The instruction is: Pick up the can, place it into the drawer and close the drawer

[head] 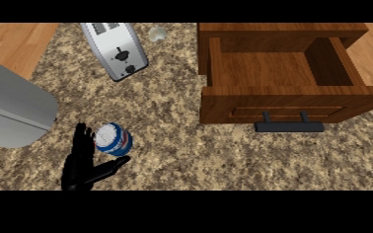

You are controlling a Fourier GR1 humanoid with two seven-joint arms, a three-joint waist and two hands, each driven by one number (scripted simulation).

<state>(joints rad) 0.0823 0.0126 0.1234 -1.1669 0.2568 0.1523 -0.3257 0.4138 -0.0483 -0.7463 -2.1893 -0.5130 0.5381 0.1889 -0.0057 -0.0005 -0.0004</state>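
Head view: blue-and-white cylindrical can (114, 139) is seen upright on speckled stone worktop (182, 148), well left of and below the open brown wooden drawer (280, 71). Left hand (82, 159) is placed beside the can, fingers (84, 138) straight, open, thumb under it.

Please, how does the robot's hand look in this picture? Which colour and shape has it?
Only one hand shows, at the view's lower left. It is all black, with slim, long fingers and a thicker thumb. No cables or markings can be seen, and the forearm is not in view.
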